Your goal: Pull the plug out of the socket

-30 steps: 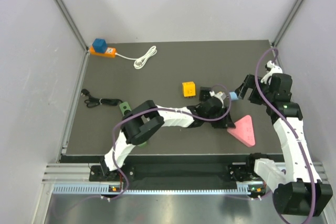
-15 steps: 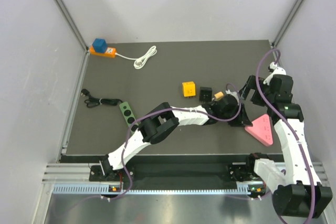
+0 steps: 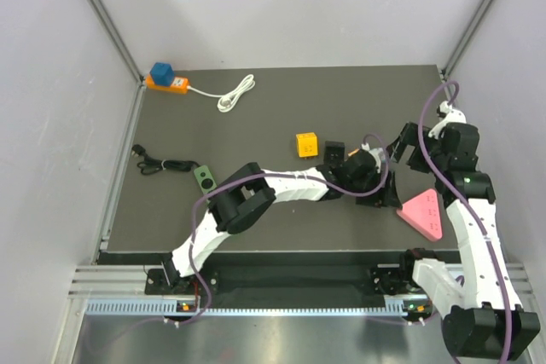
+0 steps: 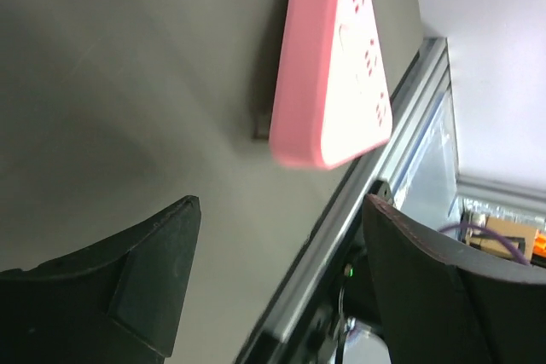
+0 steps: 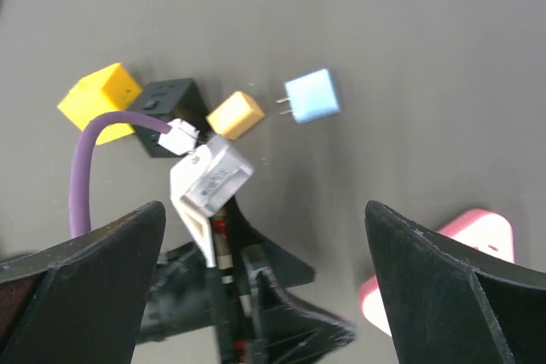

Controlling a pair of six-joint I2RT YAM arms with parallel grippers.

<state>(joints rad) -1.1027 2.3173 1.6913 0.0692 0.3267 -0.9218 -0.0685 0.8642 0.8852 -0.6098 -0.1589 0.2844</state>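
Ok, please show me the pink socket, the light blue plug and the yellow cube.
pink socket (image 4: 350, 66): left wrist view, top face.
light blue plug (image 5: 311, 95): right wrist view, body middle.
yellow cube (image 3: 305, 144): top external view, top face.

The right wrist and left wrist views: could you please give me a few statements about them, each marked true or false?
1. The blue plug lies loose on the table, prongs bare. True.
2. The left gripper is shut on the pink socket. False: it is open and empty, and the socket lies beyond its fingertips.
3. The right gripper holds the blue plug. False: it is open and grips nothing.
4. A yellow cube sits beside a black cube. True.
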